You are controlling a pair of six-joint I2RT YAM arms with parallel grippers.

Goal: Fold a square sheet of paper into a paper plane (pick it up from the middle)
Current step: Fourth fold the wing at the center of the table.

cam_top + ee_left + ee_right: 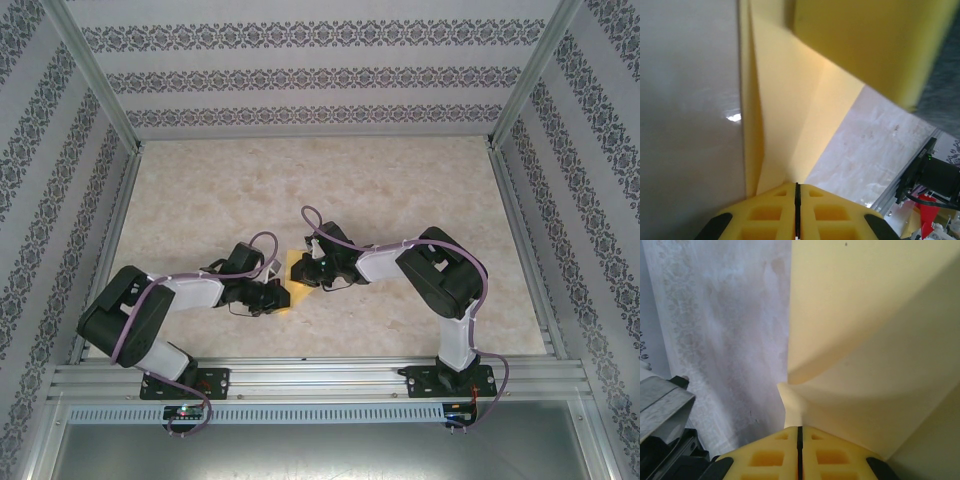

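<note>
Jaws on both grippers are pressed together, each pinching part of the thin yellow square sheet of paper [296, 268]. We see the left gripper [796, 186] and the right gripper [800, 429] meeting almost tip to tip over the near middle of the pale marbled table [330, 180]. Creased flaps fan out from each grip. Bare tabletop lies open beyond and to either side, out to the aluminium frame rails [520, 240] and patterned walls [300, 80].
</note>
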